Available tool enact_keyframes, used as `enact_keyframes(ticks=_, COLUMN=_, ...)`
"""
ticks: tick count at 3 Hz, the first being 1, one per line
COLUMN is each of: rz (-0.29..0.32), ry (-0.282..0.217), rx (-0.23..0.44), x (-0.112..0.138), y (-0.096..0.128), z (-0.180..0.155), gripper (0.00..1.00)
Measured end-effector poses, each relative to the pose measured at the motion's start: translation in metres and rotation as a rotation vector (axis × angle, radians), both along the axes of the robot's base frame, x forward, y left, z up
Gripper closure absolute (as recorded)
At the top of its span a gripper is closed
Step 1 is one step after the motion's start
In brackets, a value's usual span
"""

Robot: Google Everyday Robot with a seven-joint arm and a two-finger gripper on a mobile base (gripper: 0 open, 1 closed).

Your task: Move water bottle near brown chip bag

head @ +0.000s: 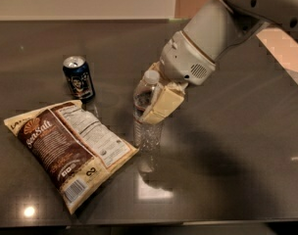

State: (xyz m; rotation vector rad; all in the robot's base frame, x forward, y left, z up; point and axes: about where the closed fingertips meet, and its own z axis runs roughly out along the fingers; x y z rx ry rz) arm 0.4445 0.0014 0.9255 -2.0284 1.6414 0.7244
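Centre-scene, the gripper (151, 102) clamps the bottle (148, 131) high on its body, which holds it upright for setting down; the bottle is just right of the bag (65, 146).

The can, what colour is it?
The can is dark blue, silver-topped, in the camera view; the pincer holds the water bottle.

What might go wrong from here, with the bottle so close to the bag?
The gripper grips the water bottle high, near its cap, so the tall bottle may topple on release. Its base is close to the brown chip bag; moving it left could shove the bag or ride up onto it.
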Motion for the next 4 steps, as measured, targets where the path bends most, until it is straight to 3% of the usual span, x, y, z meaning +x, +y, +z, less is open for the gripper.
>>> enact_keyframes(ticks=3, rz=0.004, ry=0.017, rx=-0.002, x=-0.0002, y=0.0020, z=-0.0011, gripper=0.12)
enact_keyframes(ticks=4, rz=0.005, ry=0.012, rx=-0.001, x=-0.0006, y=0.0036, z=-0.0001, gripper=0.00)
